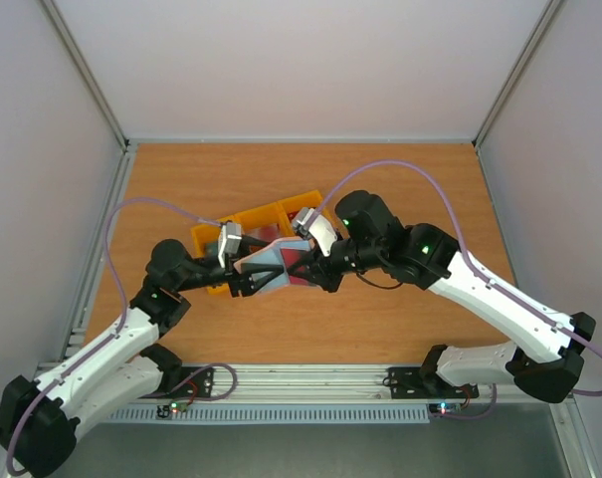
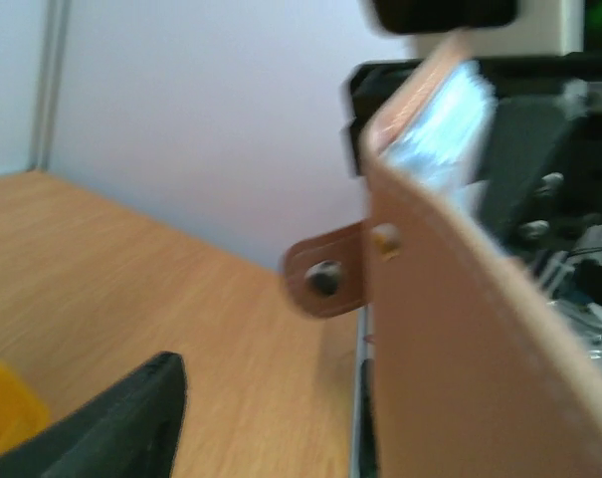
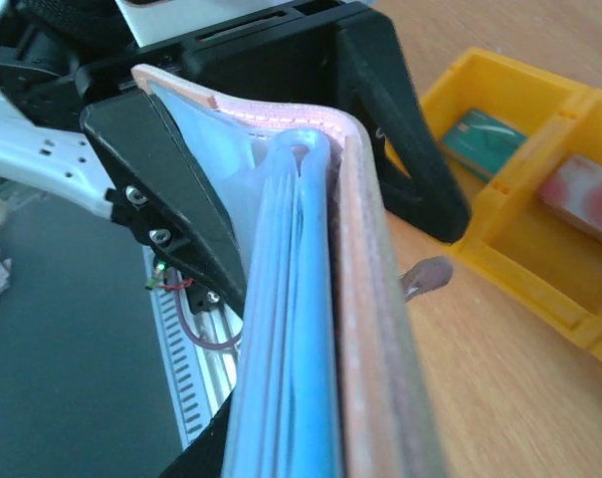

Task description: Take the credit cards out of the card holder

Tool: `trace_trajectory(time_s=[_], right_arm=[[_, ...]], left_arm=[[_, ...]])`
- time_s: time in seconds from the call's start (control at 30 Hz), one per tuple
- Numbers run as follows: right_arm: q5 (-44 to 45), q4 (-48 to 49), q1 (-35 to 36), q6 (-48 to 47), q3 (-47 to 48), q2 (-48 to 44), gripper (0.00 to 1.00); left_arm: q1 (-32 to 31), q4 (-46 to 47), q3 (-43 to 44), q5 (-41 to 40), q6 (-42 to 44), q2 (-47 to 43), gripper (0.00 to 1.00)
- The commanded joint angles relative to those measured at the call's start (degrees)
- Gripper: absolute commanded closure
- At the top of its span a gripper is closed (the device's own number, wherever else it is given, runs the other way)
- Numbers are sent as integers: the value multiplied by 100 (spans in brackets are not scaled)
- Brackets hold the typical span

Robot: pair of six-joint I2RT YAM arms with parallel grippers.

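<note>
My right pincer (image 1: 318, 273) pinches card holder (image 1: 267, 259) | long axis runs out to left pincer (image 1: 245, 280), wide astride far edge | yellow tray (image 1: 243, 218) just beyond

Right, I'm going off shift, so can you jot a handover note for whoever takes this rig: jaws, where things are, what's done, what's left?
Left gripper: jaws open, standing either side of one panel of the card holder, not clamped on it.
Right gripper: jaws shut on the other panel, keeping the holder spread.
Teal card, whitish-pink card and a red card: in separate compartments of the yellow tray.
Dark red card: shows on the holder's inner face, apparently in its pocket.
Done: three cards out.
Left: pull the dark red card; the tray seems the likely place for it.
</note>
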Motion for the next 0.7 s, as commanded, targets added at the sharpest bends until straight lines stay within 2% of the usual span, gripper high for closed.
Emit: trace_trajectory(time_s=[0.0, 0.07, 0.1, 0.23, 0.3, 0.43, 0.6, 0.67], right_arm=[[-1060, 579, -116, -341, -133, -148, 99], [-1226, 705, -243, -343, -263, -252, 98], [-1339, 762, -327, -352, -343, -312, 94], [-1679, 984, -807, -375, -796, -751, 65], [-1856, 983, -1101, -377, -1051, -913, 55], [-2027, 939, -1337, -360, -1259, -996, 52], [-2465, 1040, -1343, -334, -1128, -819, 44], [-2794, 1016, -1346, -359, -976, -600, 52]], left_arm=[[9, 1166, 59, 910, 285, -91, 56], [9, 1189, 53, 947, 373, -95, 90], [9, 1167, 59, 951, 388, -102, 98], [11, 1024, 57, 884, 395, -168, 100], [9, 1002, 49, 872, 407, -195, 100], [9, 939, 65, 900, 447, -184, 100], [9, 793, 99, 958, 546, -138, 100], [9, 847, 67, 961, 532, -106, 100]])
